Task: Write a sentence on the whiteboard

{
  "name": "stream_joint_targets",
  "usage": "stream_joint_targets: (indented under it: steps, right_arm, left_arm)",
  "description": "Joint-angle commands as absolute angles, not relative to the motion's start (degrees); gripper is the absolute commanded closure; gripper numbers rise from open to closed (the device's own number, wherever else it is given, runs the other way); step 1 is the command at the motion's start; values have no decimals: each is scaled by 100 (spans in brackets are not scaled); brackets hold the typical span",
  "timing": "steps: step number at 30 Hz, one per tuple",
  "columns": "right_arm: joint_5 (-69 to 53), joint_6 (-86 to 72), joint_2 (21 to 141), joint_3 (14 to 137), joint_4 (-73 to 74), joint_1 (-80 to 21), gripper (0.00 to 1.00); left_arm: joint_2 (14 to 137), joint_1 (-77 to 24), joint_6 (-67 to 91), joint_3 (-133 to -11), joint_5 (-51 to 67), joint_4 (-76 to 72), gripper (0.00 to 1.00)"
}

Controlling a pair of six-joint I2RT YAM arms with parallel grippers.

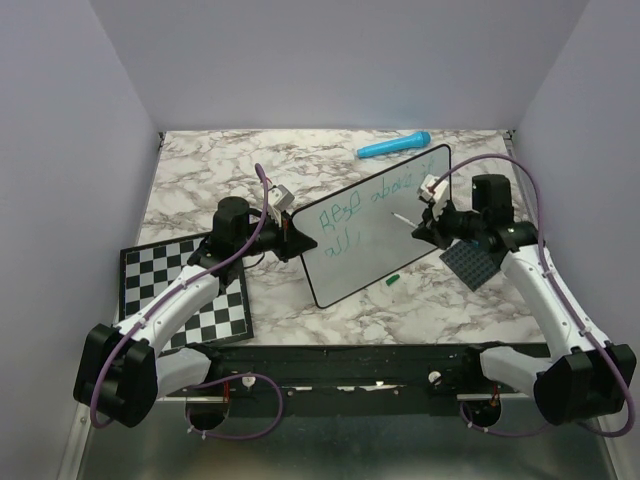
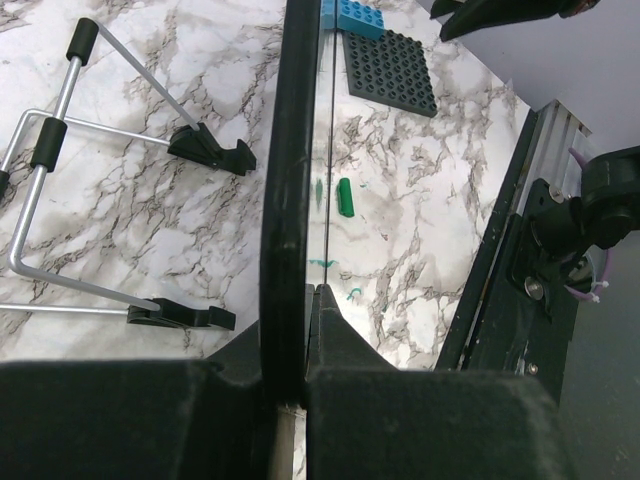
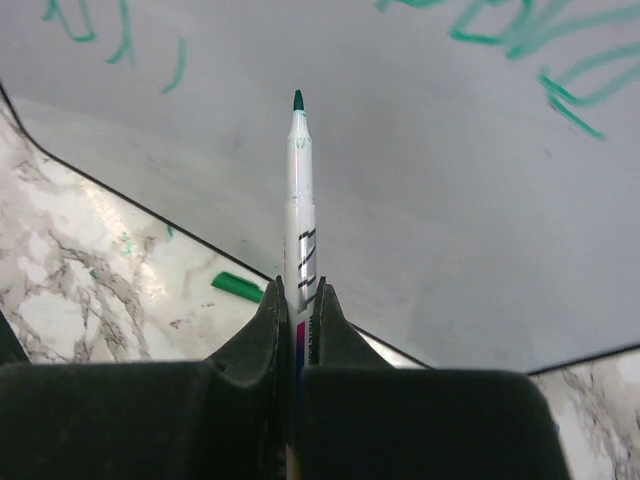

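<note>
Left pincer (image 2: 303, 300) clamped on the whiteboard (image 1: 355, 265) rim. Right pincer (image 3: 297, 295) grips green marker (image 3: 297, 170), tip pointing at board near the sentence (image 1: 345, 215).

Whiteboard (image 1: 372, 258) central; checkerboard (image 1: 150, 275) to left, studded plate (image 1: 470, 266) to right, loose blue object behind, cap (image 1: 393, 279) just before.
</note>
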State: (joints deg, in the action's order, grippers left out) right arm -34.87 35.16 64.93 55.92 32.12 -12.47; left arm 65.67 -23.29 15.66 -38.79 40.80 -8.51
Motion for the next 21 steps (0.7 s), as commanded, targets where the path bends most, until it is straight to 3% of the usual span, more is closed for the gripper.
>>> stream_joint_targets:
  steps: [1, 12, 21]
  right_arm:
    - [-4017, 3858, 6372, 5774, 3612, -529, 100]
    - [-4649, 4078, 6319, 5661, 3964, -220, 100]
    - [-4544, 3709, 6425, 5353, 3561, -983, 100]
  left_arm:
    - [6609, -2347, 984, -3753, 3691, -114, 100]
    - [6574, -2347, 984, -3788, 3674, -97, 100]
    - [6583, -2347, 993, -3788, 3656, -79, 100]
